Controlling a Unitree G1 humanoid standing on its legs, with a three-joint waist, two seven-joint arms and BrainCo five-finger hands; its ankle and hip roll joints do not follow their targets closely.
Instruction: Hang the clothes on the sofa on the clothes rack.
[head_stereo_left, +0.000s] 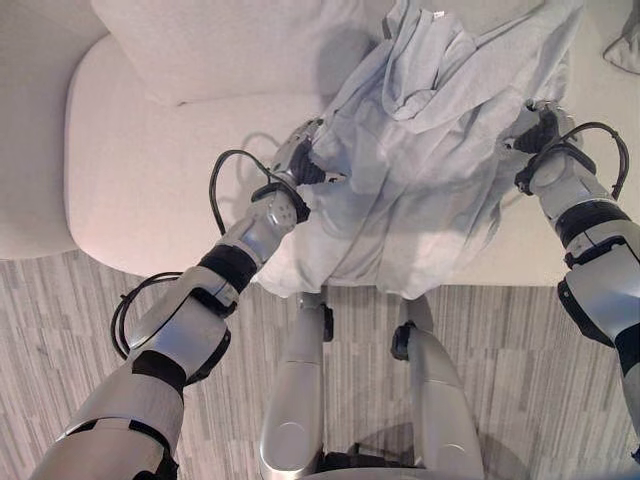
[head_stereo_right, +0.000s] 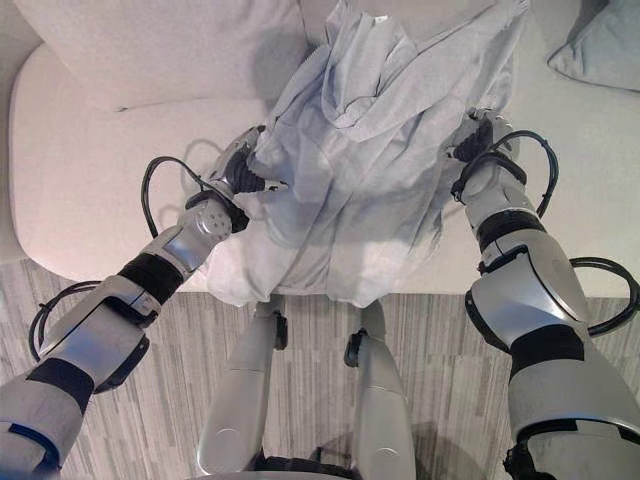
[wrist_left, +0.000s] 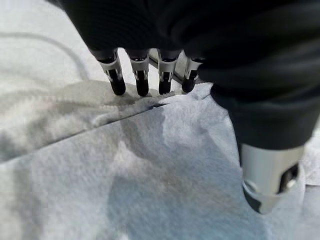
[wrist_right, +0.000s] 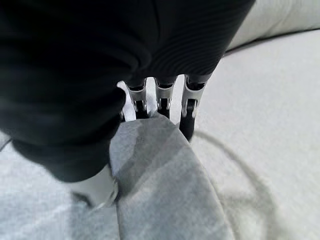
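Sofa (head_stereo_left: 150, 190); garment (head_stereo_left: 420, 170) in both hands.

A pale blue-grey hooded garment (head_stereo_left: 420, 170) lay rumpled on the seat of the white sofa (head_stereo_left: 140, 180), draped from the backrest at 12 o'clock down toward the front edge at 6 o'clock. Its hood (head_stereo_right: 375, 75) sat bunched near the top. The lower hem hung slightly over the seat's front edge, the fabric creased in long folds.
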